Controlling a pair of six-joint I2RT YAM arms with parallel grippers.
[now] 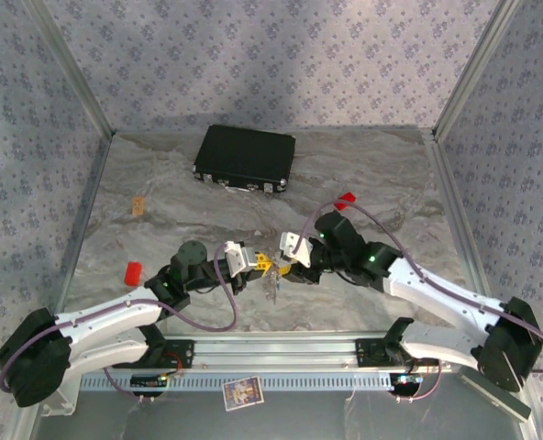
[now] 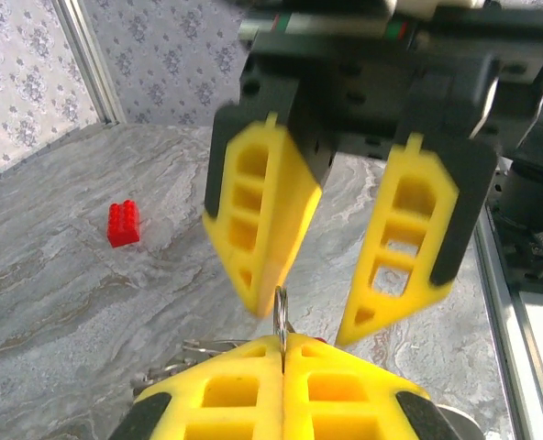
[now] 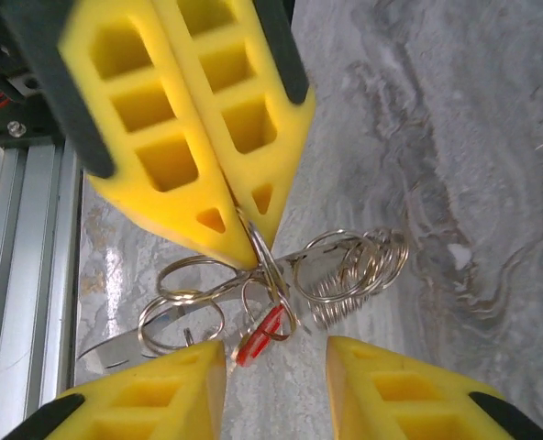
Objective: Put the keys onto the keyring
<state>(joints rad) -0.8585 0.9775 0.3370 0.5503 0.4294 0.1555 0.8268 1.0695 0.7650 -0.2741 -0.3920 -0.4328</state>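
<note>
Yellow foam fingers of left gripper (image 2: 282, 346) pressed together, clamping keyring (image 2: 280, 307) at their tips. Opposite, right gripper (image 3: 271, 353) jaws apart. Below left tips, ahead of right tips: red-headed key (image 3: 259, 339), ring cluster (image 3: 354, 270).

Keyring (image 3: 266, 268): thin silver wire loop at frame centre of the right wrist view, upper arc pinched in the closed yellow tips of the left gripper (image 3: 253, 246). In the left wrist view it stands edge-on (image 2: 280, 312), low centre. More silver loops and coils tangle with it, spreading right and lower left. Red-headed key (image 3: 257, 340): only a sliver of the red head shows, low centre. A silver blade (image 3: 116, 342) points lower left; whether it belongs to this key is unclear.
</note>
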